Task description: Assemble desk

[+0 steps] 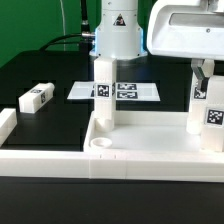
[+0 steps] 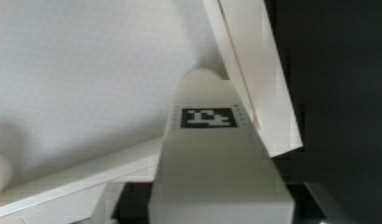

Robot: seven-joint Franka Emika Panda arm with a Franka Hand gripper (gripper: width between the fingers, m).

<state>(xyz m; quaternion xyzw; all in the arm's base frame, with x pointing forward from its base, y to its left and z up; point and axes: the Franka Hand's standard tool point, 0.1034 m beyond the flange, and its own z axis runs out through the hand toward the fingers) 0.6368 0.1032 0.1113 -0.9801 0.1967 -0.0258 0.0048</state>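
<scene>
**Exterior view:** A Franka arm's end effector [image 1: 204, 69] is clamped on the top of an upright white leg [image 1: 203, 105]. The leg stands inside the tray-like top [image 1: 150, 135] at its end on the exterior view's right. A second leg [image 1: 105, 100] stands upright at the top's far corner on the exterior view's left, well apart from the first. An open round socket [image 1: 100, 146] sits just in front of it.

A third leg [image 1: 37, 97] lies flat on the black desk [image 1: 60, 75] toward the exterior view's left, with bare surface all around it. The marker board [image 1: 115, 90] lies flat mid-desk behind the top. A long white rail [image 1: 40, 160] runs across the foreground. Every part is smooth white plastic with square edges, and each leg carries a black tag.

**Wrist view:** Only this camera shows the fine grain of the top's floor [image 2: 81, 70]. It also shows the thin raised rim [image 2: 259, 80], with dark desk just beyond it. The gripped leg [image 2: 214, 165] fills the centre, its tag [image 2: 209, 117] facing the lens close beside the rim. The marker board is out of frame here.
</scene>
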